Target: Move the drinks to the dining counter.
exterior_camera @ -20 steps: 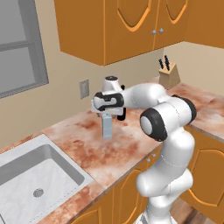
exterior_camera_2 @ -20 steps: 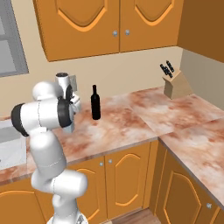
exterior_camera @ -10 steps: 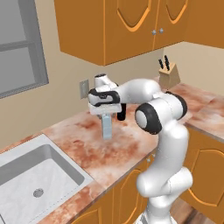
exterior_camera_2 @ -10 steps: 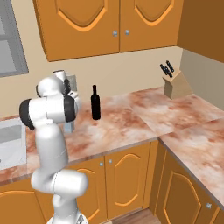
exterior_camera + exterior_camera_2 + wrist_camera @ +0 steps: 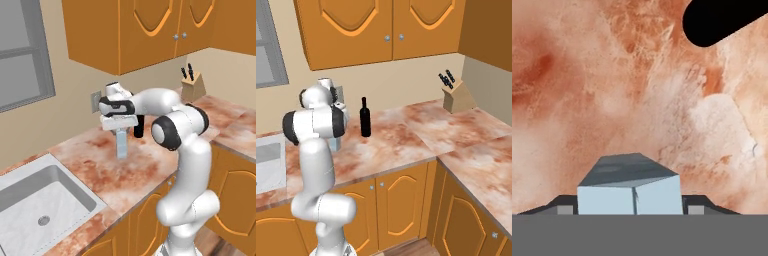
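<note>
End effector (image 5: 119, 129) sits over an upright carton (image 5: 121, 142) on the counter (image 5: 150, 165) (grip unclear); bottle (image 5: 364, 118) stands nearby.

Beige wall (image 5: 406, 80) across the middle; orange wooden wall cupboards (image 5: 376, 30) at top; grey-framed window (image 5: 22, 55) upper left; mottled pink marble counter (image 5: 456, 135) turning a corner; steel sink (image 5: 35, 205) lower left; orange base cabinets (image 5: 401, 207) below.
</note>
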Tool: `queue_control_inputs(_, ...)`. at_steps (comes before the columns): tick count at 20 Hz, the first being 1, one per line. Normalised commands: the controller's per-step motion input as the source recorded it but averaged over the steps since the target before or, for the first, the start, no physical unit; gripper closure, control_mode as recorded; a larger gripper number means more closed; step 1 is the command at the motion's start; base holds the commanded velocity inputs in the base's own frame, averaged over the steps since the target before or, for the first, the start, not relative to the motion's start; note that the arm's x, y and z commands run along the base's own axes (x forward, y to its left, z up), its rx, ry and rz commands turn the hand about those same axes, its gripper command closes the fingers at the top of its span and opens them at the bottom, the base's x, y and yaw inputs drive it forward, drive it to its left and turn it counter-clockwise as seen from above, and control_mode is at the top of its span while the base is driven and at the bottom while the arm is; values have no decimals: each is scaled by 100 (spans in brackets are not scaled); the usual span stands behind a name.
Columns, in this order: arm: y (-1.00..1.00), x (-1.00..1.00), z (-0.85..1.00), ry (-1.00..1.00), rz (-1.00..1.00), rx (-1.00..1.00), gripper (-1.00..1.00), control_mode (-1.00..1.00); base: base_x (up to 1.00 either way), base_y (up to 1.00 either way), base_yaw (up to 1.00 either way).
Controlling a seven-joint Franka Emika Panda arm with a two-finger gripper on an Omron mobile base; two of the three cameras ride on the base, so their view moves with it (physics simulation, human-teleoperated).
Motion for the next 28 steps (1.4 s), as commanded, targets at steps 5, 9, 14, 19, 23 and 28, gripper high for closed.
queue_control_inputs(5,-1,-71,-2,-10,0,2,100,-100,0,0,0)
queue_control_inputs(9,-26,-100,0,-23,-2,0,100,-100,0,0,0)
queue_control_inputs(14,-44,-100,0,-28,-1,0,100,-100,0,0,0)
queue_control_inputs(19,-55,-94,10,-17,-3,3,100,-100,0,0,0)
queue_control_inputs(23,-56,-58,25,-6,-3,8,100,-100,0,0,0)
queue_control_inputs(28,-16,-34,58,0,-5,4,100,-100,0,0,0)
